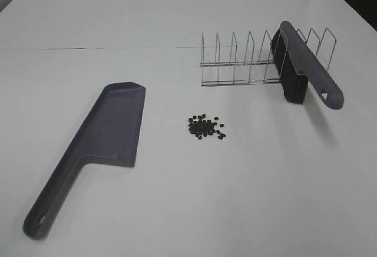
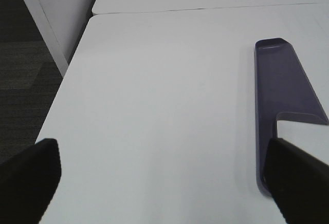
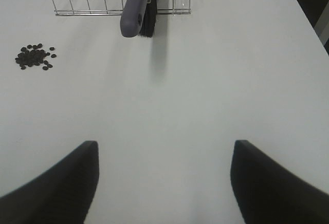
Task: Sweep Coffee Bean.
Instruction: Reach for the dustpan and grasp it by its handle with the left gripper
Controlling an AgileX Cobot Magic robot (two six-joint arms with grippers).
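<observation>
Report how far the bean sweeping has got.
Nothing done: the dark coffee beans lie piled on the white table. In hand: nothing; left tool and right tool hang open, empty. Left: lift the grey black-bristled brush off the wire rack, take the grey plastic dustpan, sweep.

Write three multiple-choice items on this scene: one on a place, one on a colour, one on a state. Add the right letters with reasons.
1. Where do the coffee beans lie?
A. On the bare table, between the dustpan and the wire rack
B. Inside the dustpan
C. In the wire rack

2. What colour is the dustpan?
A. Red
B. Greyish purple
C. White

3. How does the brush sit?
A. Flat on the table
B. Lying in the dustpan
C. Leaning in the wire rack, handle sticking out

Answers:
1 A, the small dark pile sits on the white surface, apart from both.
2 B, pan and handle are one dull grey-purple.
3 C, its bristles point down among the wires at the rack's end.
</observation>
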